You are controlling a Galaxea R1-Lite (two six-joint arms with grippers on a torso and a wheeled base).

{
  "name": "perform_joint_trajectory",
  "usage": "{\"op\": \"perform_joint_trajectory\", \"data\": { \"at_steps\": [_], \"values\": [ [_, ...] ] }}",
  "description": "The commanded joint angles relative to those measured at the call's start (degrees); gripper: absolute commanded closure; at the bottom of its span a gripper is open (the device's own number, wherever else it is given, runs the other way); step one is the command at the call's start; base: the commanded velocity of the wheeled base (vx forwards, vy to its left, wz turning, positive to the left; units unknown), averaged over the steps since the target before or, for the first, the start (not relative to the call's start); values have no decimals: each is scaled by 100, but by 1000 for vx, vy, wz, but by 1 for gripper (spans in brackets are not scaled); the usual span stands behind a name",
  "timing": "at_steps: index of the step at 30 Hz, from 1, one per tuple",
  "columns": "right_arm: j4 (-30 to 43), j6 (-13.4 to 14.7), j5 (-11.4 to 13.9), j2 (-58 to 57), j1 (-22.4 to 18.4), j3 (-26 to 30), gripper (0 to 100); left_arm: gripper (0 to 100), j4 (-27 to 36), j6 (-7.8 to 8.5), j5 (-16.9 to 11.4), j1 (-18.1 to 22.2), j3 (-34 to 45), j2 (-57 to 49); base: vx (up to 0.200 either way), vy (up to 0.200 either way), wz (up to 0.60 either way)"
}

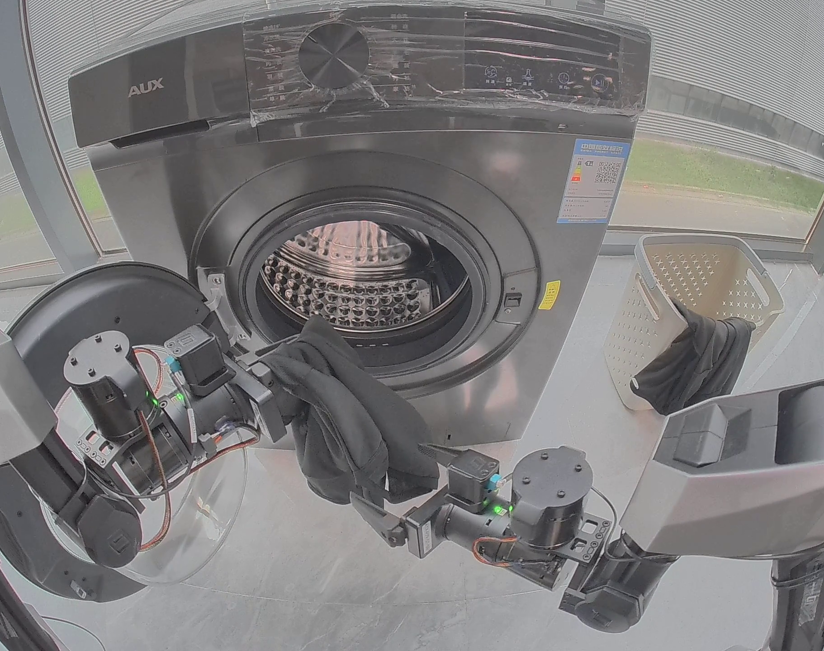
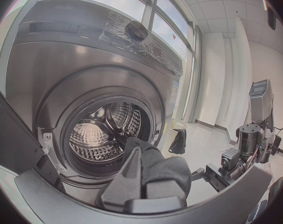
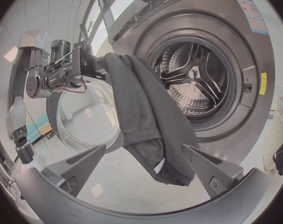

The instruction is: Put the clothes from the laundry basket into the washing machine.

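A black garment [image 1: 358, 418] hangs in front of the washing machine's open drum [image 1: 362, 278], just below its rim. My left gripper [image 1: 272, 382] is shut on the garment's upper end, seen close up [image 2: 144, 171] with cloth bunched between the fingers. My right gripper [image 1: 394, 479] stands open at the garment's lower end; its two fingers [image 3: 85, 159] straddle the hanging cloth [image 3: 147, 115] without pinching it. A white laundry basket [image 1: 701, 273] leans beside the machine on the right, with another dark garment [image 1: 697, 363] draped over its rim.
The round washer door [image 1: 113, 309] is swung open to the left, behind my left arm, its glass bowl [image 3: 85, 119] facing out. A pale tiled floor [image 1: 340, 580] lies in front. Windows run behind the machine.
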Motion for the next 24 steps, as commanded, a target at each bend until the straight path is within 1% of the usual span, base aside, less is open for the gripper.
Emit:
{"op": "perform_joint_trajectory", "data": {
  "at_steps": [1,4,6,7,10,13,15,16,20,22,24],
  "values": [
    [19,-6,-17,288,87,-321,0,100,-41,9,-3,-6,-12,83,0,0,0],
    [63,-58,-17,324,79,-479,0,100,-41,18,-3,3,-12,110,0,0,0],
    [168,-190,-25,376,26,-575,0,100,-41,18,-3,-6,-3,127,0,0,0],
    [195,-208,-34,394,-1,-628,0,100,-41,18,-3,-6,-3,127,0,0,0],
    [212,-225,-34,473,-36,-778,0,100,-41,18,-3,-6,-3,127,0,0,0],
    [300,-252,-43,622,-238,-1059,0,100,-41,18,-3,-6,-3,119,0,0,0],
    [300,-252,-43,622,-238,-1059,0,100,-41,18,-3,-6,-3,119,0,0,0],
    [318,-348,-78,728,-378,-1235,0,100,-41,18,-3,-6,-3,119,0,0,0],
    [318,-340,-140,737,-475,-1243,0,100,-41,26,-3,-6,6,119,0,0,0],
    [318,-331,-280,710,-537,-1243,0,100,-41,26,-3,-6,6,110,0,0,0],
    [326,-322,-333,693,-572,-1243,0,100,-41,26,-3,-6,14,110,0,0,0]
  ]
}}
